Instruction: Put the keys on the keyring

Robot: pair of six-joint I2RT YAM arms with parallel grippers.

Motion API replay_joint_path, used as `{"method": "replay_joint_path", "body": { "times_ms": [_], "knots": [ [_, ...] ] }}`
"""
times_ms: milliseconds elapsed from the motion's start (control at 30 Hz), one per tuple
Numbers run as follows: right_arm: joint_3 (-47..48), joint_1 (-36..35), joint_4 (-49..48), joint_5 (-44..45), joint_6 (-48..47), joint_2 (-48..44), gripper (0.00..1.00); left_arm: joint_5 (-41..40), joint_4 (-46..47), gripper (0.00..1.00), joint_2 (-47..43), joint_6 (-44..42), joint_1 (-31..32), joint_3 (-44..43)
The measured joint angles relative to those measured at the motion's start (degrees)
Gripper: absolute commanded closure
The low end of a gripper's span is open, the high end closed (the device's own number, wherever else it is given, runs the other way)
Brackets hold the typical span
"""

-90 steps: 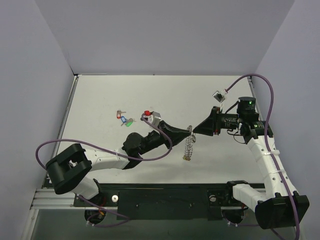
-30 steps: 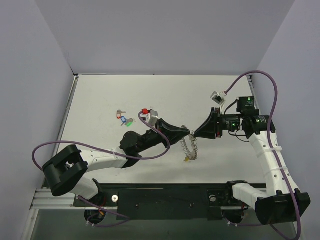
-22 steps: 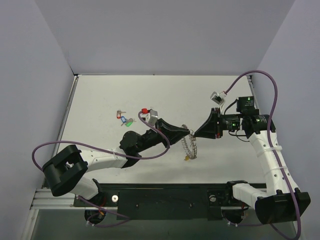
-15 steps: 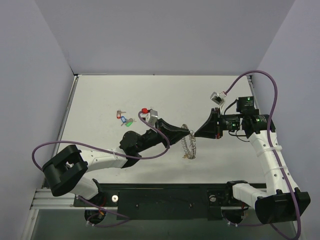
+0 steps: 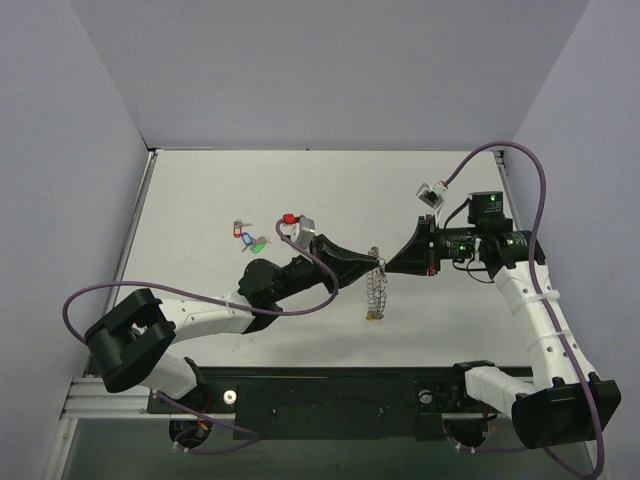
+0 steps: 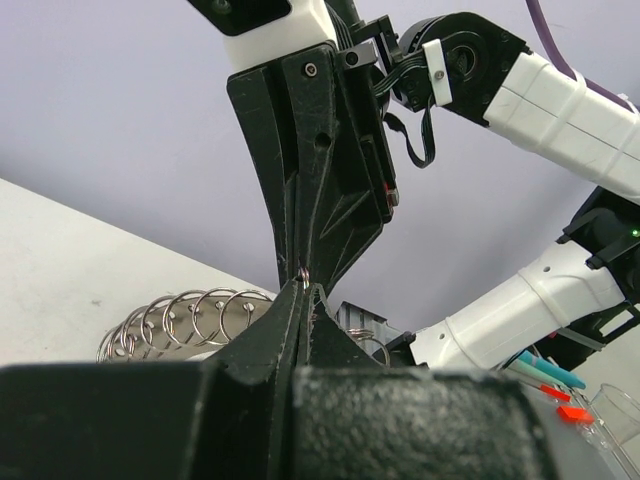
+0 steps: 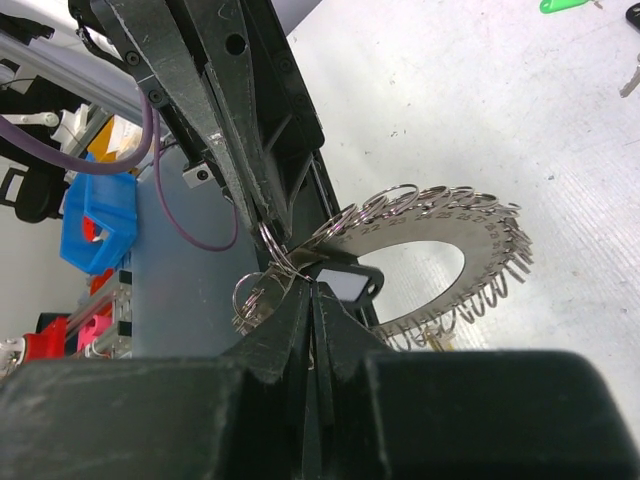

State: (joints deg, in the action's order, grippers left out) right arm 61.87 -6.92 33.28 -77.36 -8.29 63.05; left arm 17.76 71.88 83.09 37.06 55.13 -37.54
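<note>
The keyring [image 5: 375, 292] hangs edge-on between my two grippers above the table's middle. In the right wrist view it is a flat numbered silver disc [image 7: 440, 225] fringed with small rings, and a yellow-tagged key [image 7: 436, 340] hangs from its lower edge. My left gripper [image 5: 377, 262] is shut on one small ring [image 6: 303, 272] at the top. My right gripper [image 5: 389, 265] is shut tip to tip against it, on a black-tagged key [image 7: 345, 283] and that ring. Loose keys with blue [image 5: 245, 238], green [image 5: 258, 245] and red [image 5: 290, 219] tags lie on the table at the left.
The white table [image 5: 200, 190] is walled at the back and sides. Purple cables [image 5: 300, 310] loop from both arms. A green tag [image 7: 565, 5] shows at the top right of the right wrist view.
Both grippers have shifted slightly, and the right one has closed. The keyring has swung from showing its open loop to hanging edge-on. The loose keys have not moved.
</note>
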Motion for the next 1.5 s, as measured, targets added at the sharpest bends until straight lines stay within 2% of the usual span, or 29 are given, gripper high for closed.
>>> {"method": "replay_joint_path", "body": {
  "times_ms": [900,1500],
  "knots": [
    [-2.99,-2.01,-5.97,0.72,6.73,-1.9,1.0,6.32,1.44,1.0,1.14,1.79,-2.45,-0.33],
    [-7.5,-2.89,-15.93,1.84,17.53,-2.99,1.0,8.31,1.2,1.0,1.49,1.77,-3.39,-1.42]
  ]
}}
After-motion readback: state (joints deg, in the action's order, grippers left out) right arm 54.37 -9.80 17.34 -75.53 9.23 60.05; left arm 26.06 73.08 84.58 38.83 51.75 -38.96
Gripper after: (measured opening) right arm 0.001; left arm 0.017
